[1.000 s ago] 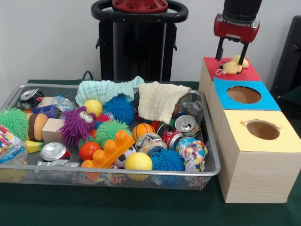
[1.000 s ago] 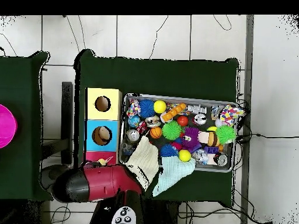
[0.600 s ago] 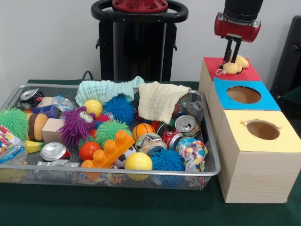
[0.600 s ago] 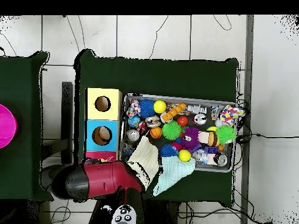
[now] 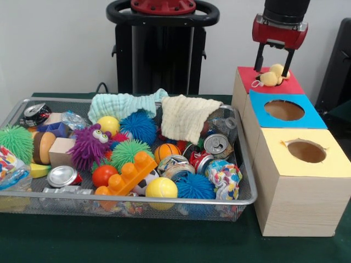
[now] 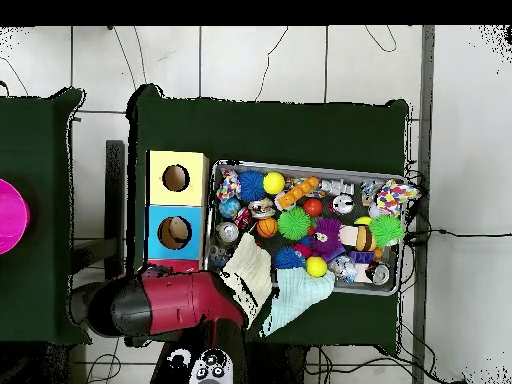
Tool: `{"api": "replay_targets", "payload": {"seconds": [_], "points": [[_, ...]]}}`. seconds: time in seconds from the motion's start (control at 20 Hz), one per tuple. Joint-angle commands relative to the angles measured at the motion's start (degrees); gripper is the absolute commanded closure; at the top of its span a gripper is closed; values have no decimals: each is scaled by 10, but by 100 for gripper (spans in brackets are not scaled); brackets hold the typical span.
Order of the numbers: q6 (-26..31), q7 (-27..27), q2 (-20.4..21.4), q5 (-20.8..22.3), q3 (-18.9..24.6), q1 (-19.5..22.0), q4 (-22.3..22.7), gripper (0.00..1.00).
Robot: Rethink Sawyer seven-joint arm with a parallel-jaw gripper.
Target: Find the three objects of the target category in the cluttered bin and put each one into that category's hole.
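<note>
A yellow plush toy (image 5: 271, 77) sits in the hole of the red-topped box (image 5: 296, 85), partly sticking out. My gripper (image 5: 271, 67) hangs just above it, open, one finger on each side of the toy's top and nothing held. The wire mesh bin (image 5: 164, 198) to the left is full of clutter: a purple fuzzy monster (image 5: 90, 145), spiky balls, an orange block (image 5: 129, 172), crushed cans (image 5: 215, 144) and two cloths (image 5: 184, 115). In the overhead view the red arm (image 6: 170, 305) covers the red-topped box and hides the gripper.
A blue-topped box (image 5: 315, 118) and a yellow-topped box (image 5: 334, 164), each with a round hole, stand in a row in front of the red one, right beside the bin. In the overhead view the bin (image 6: 305, 166) lies right of the boxes (image 6: 176, 179).
The fingers closed together over the plush toy half a second ago; now they stand apart again and a little higher. The toy has stayed in the red box's hole.
</note>
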State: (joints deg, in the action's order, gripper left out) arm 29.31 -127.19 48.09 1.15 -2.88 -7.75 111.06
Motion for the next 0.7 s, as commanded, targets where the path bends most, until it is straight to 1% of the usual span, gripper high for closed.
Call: {"api": "replay_targets", "payload": {"seconds": [0.05,0.15,0.25,0.35,0.7], "points": [[22,-20,-15,32,4,15,-12,0],[18,-18,-29,37,2,19,-2,0],[2,-23,-41,43,-3,15,6,0],[-2,-27,-45,45,-4,12,7,0],[16,-29,-48,48,0,8,-5,0]]}}
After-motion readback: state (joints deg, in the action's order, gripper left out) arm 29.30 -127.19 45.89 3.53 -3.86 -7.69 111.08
